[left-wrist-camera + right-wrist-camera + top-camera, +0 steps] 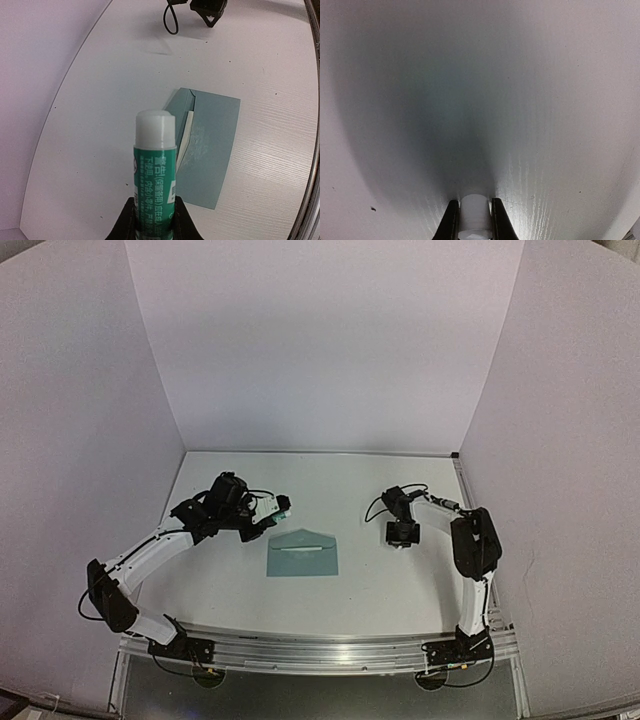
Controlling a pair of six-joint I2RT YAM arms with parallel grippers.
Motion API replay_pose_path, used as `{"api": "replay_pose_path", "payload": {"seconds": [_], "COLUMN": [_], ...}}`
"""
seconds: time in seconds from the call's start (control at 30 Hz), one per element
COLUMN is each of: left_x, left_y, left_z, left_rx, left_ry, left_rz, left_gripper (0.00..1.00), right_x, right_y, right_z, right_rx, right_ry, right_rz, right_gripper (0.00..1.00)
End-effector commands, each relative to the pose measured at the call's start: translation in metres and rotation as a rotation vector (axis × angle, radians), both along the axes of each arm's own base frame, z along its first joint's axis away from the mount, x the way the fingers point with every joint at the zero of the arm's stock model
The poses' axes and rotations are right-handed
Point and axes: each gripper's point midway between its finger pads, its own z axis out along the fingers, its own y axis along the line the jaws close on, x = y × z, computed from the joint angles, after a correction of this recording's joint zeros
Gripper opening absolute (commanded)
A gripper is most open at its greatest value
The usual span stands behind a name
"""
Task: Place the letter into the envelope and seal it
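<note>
My left gripper [152, 217] pinches a green glue stick [155, 165], white tip bare, just off the far-left corner of the teal envelope [303, 555], which lies flat on the table [230, 580] with a pale edge [185, 136] showing at its flap, while my right gripper [474, 217], off to the envelope's right, clamps a small white cap [474, 207].
</note>
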Motion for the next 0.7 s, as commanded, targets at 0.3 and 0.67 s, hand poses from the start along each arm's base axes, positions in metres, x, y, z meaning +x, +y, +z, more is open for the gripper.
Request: {"api": "replay_pose_path", "payload": {"seconds": [0.3,0.67], "left_x": [0.000,0.003], "left_y": [-0.003,-0.008], "left_z": [0.020,0.029], "left_rx": [-0.040,-0.040], "left_ry": [-0.018,-0.073], "left_rz": [-0.005,-0.047], "left_gripper": [0.00,0.00], "right_x": [0.015,0.037], "right_y": [0.014,0.072], "right_z": [0.021,0.178], "right_rx": [0.077,0.416], "right_ry": [-0.085,-0.326], "right_rz": [-0.008,0.171], "right_gripper": [0.64,0.84]}}
